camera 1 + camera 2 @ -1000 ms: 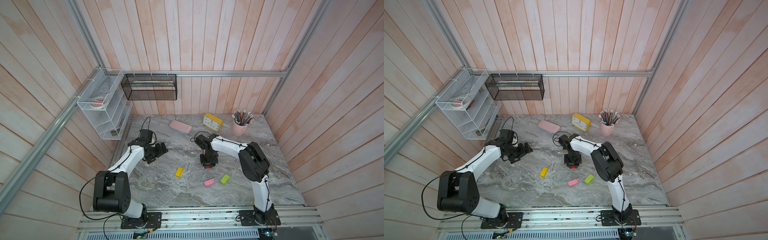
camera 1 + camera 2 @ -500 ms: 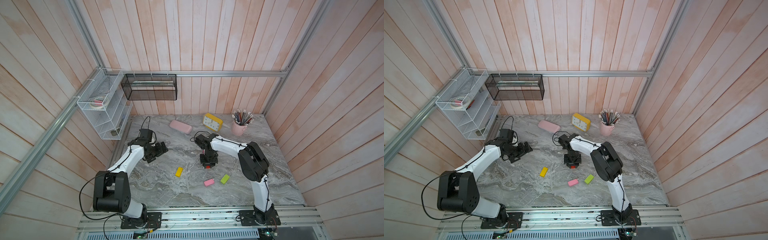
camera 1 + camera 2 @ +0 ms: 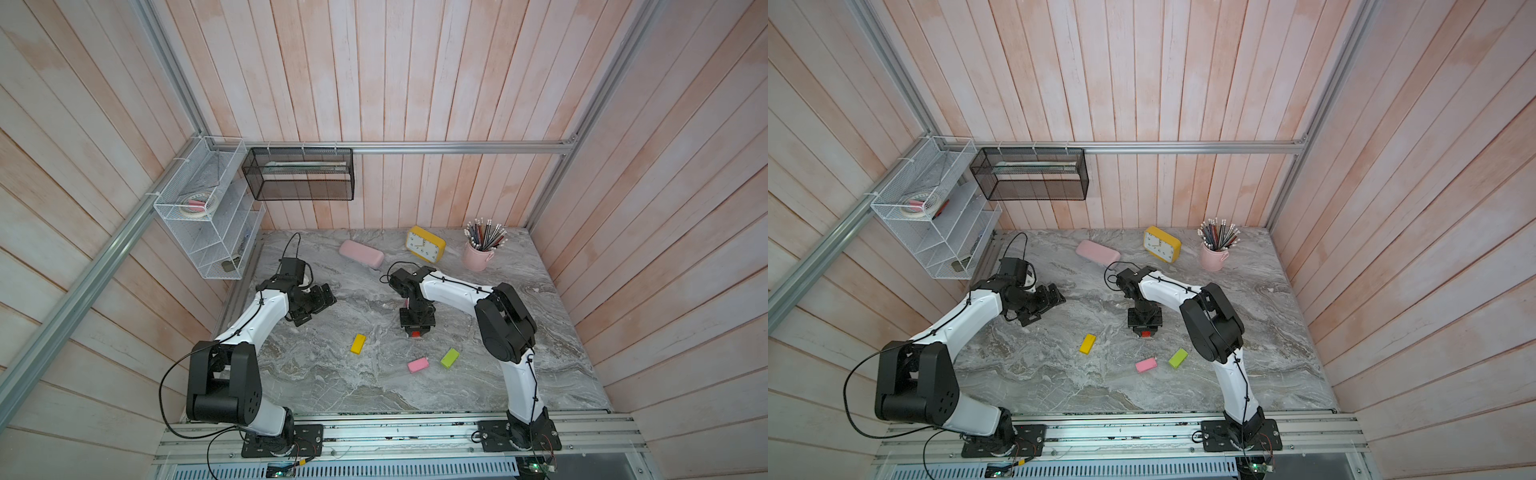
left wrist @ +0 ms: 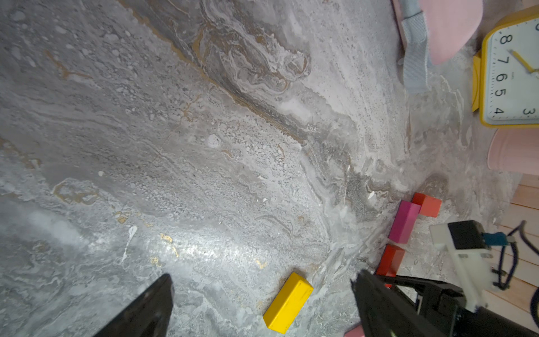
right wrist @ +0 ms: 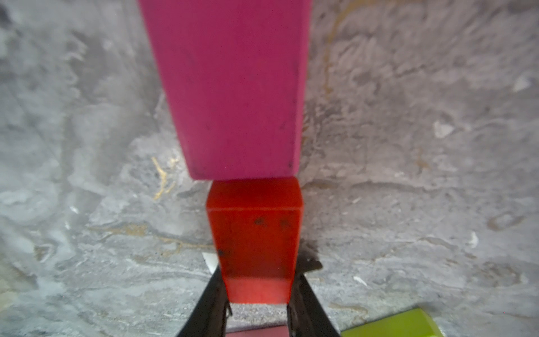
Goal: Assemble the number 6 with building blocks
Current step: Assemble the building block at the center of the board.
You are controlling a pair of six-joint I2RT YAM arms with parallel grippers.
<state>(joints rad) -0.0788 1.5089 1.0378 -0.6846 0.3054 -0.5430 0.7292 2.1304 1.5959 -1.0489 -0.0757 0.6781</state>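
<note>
The jaws of the right gripper (image 5: 258, 303) are pinched on a red brick (image 5: 256, 233), its end butted against the magenta brick (image 5: 233, 87) on the tabletop (image 5: 408, 146). The jaws of the left gripper (image 4: 262, 278) are spread wide, with nothing held. Six matte bricks are counted: two red, the second red brick (image 4: 427, 204) touching the magenta one's far end, one magenta, and a yellow brick (image 4: 288, 302), light pink brick (image 3: 417, 365) and lime green brick (image 3: 450, 358) lying apart.
</note>
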